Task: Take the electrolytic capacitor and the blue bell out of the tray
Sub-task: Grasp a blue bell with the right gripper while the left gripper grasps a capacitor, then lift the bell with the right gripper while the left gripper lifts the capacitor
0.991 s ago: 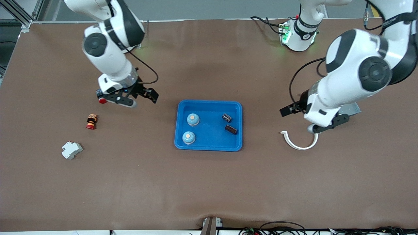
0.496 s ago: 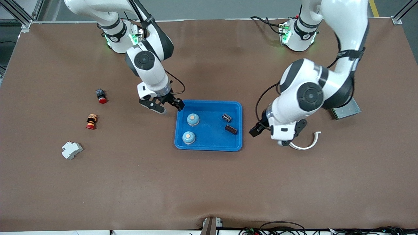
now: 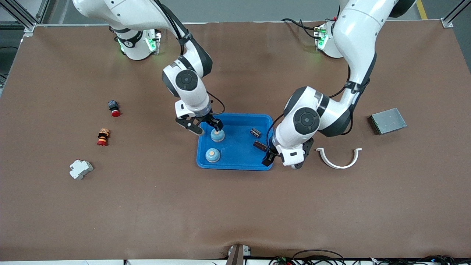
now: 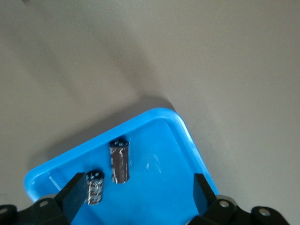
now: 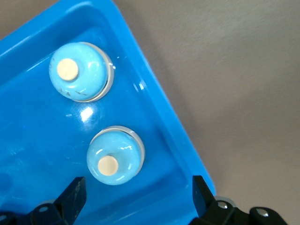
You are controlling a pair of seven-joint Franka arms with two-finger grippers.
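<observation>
Your right gripper (image 3: 206, 126), fingers spread wide and empty, has swung in from the right arm's end of the table and now hangs over the tray (image 3: 235, 165) edge, above the blue bell (image 3: 217, 135) farther from the front camera. Your left gripper (image 3: 281, 159), likewise spread, has crossed to the tray's other end beside the electrolytic capacitor (image 3: 260, 146). A second bell (image 3: 212, 155) and second capacitor (image 3: 255, 132) remain inside. You're poised to descend; nothing is removed yet.

Nearer capacitor (image 3: 259, 145) – partly hidden under left arm; tray (image 4: 154, 119) cut off.
</observation>
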